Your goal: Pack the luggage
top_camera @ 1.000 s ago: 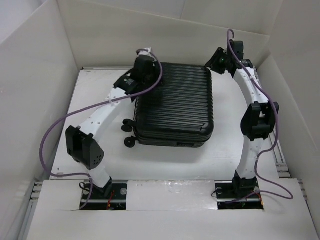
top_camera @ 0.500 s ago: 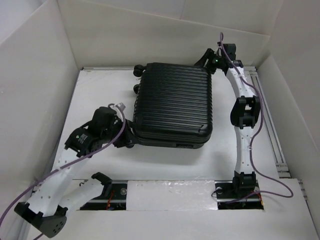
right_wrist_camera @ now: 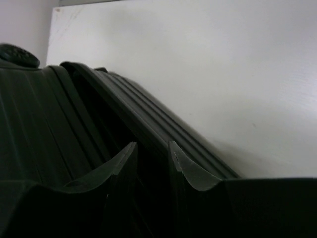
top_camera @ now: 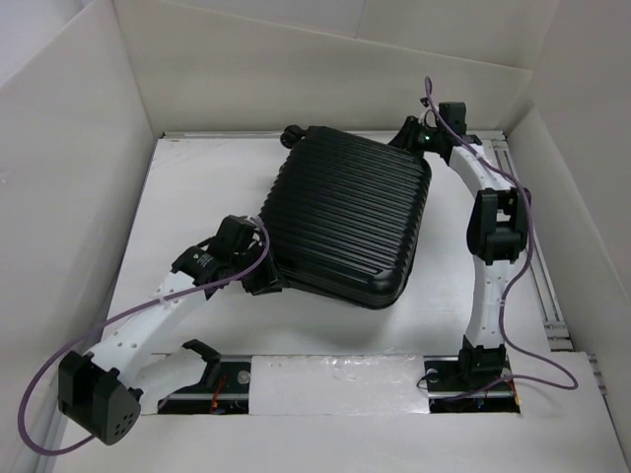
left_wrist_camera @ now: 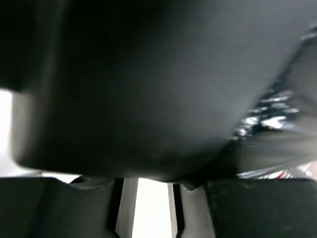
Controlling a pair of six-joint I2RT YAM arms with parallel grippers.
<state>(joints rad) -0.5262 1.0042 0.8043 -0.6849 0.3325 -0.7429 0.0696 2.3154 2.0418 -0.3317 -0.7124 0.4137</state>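
The luggage, a black ribbed hard-shell case, lies shut and flat on the white table, turned at an angle. My left gripper is pressed against its near left corner. In the left wrist view the luggage is a dark blur filling the frame, and the left gripper shows a narrow gap with white table in it. My right gripper is at the far right corner. There the right gripper stands with its jaws apart over the luggage rim ridge, gripping nothing that shows.
White enclosure walls stand close on the left, the back and the right. A wheel of the case points toward the back wall. A metal rail runs along the table's right edge.
The luggage has swung round, its far end now tilted right. My left arm drew back to the near left corner. The right gripper stayed at the far right corner.
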